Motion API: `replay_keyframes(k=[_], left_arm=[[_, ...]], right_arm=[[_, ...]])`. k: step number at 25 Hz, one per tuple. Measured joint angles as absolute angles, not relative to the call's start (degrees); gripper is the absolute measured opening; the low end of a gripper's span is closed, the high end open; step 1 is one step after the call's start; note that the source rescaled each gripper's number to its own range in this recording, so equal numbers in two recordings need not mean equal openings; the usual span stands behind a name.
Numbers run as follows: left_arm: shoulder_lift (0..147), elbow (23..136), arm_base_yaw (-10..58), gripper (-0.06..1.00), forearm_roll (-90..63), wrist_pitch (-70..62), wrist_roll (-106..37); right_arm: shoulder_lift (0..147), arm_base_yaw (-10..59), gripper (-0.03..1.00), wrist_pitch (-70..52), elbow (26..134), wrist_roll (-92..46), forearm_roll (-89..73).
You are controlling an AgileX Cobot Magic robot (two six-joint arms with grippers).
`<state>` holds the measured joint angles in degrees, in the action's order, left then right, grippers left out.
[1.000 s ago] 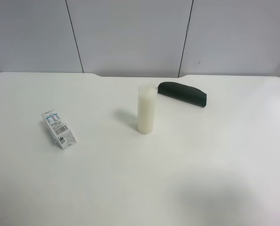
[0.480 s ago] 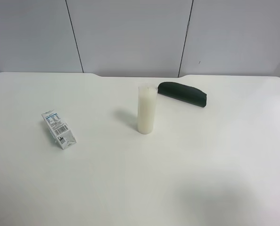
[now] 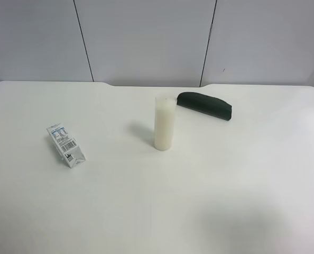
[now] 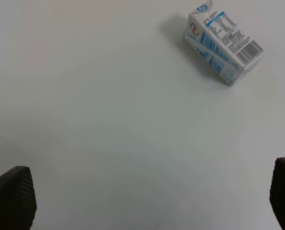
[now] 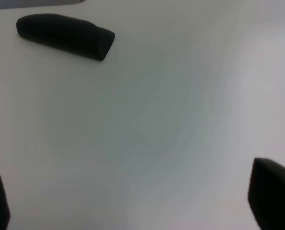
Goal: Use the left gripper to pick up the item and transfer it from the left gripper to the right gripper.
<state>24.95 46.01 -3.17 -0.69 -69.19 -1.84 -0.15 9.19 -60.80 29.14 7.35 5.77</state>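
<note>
The small white milk carton [image 3: 66, 145] with blue print and a barcode lies on its side at the left of the white table [image 3: 157, 211] in the exterior high view. It also shows in the left wrist view [image 4: 222, 48], well ahead of my left gripper [image 4: 142, 201], whose two black fingertips [image 4: 13, 196] stand wide apart with nothing between them. My right gripper [image 5: 133, 206] is also open and empty over bare table. Neither arm shows in the exterior high view.
A tall white cylinder [image 3: 165, 123] stands upright near the table's middle. A dark green oblong case [image 3: 205, 105] lies behind it to the right, and it also shows in the right wrist view [image 5: 65, 36].
</note>
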Motion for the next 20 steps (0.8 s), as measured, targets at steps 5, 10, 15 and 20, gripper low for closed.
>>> replay_keyframes(k=[5, 10, 15, 20], left_arm=[[37.27, 56.96, -3.17, 1.0, -0.69, -69.68, 1.12], [48.53, 64.3, -3.17, 1.0, -0.69, -69.68, 5.43], [58.66, 67.34, -3.17, 1.0, -2.1, -69.53, 6.76], [67.09, 67.59, -3.17, 1.0, -4.33, -69.47, 8.23]], right_arm=[[-0.15, 9.19, 1.0, -60.8, 29.14, 7.35, 5.77], [-0.15, 9.19, 1.0, -60.8, 29.14, 7.35, 5.77], [-0.15, 9.19, 1.0, -60.8, 29.14, 7.35, 5.77], [-0.15, 9.19, 1.0, -60.8, 29.14, 7.35, 5.77]])
